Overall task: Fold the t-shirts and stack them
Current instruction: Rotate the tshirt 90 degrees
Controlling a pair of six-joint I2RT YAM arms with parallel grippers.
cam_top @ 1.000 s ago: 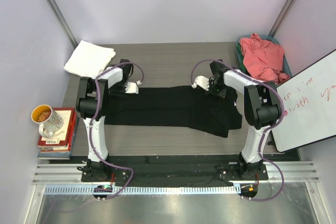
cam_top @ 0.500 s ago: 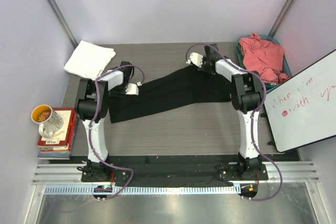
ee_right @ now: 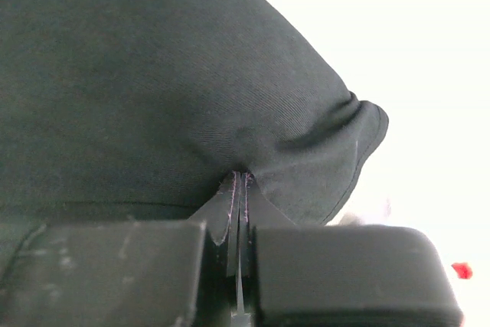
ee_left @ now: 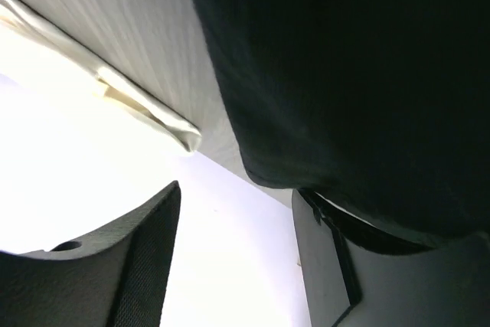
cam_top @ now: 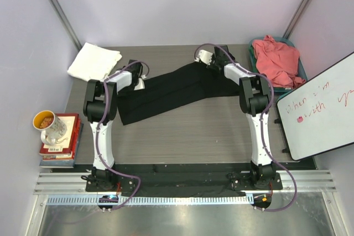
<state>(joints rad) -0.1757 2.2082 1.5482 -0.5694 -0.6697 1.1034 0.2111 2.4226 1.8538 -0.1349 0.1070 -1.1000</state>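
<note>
The black t-shirt (cam_top: 166,92) stretches as a diagonal band across the table, from the left arm up to the far middle. My right gripper (cam_top: 206,63) is shut on its far right end; the right wrist view shows the cloth (ee_right: 153,74) pinched between the closed fingers of the gripper (ee_right: 241,178). My left gripper (cam_top: 139,83) sits at the shirt's left end. In the left wrist view it (ee_left: 236,189) is open, with black cloth (ee_left: 360,74) lying over its right finger. The folded white t-shirt (cam_top: 94,62) lies at the far left corner and also shows in the left wrist view (ee_left: 153,112). The coral-pink t-shirt (cam_top: 276,59) is bunched in a bin.
A teal bin (cam_top: 302,73) stands at the far right. A whiteboard (cam_top: 321,109) leans along the right edge. A mug (cam_top: 50,125) stands on stacked books (cam_top: 63,145) off the table's left edge.
My right gripper has carried the shirt's right end toward the far side and leftward, pulling the flat shirt into a diagonal band. My left gripper has shifted slightly farther away.
</note>
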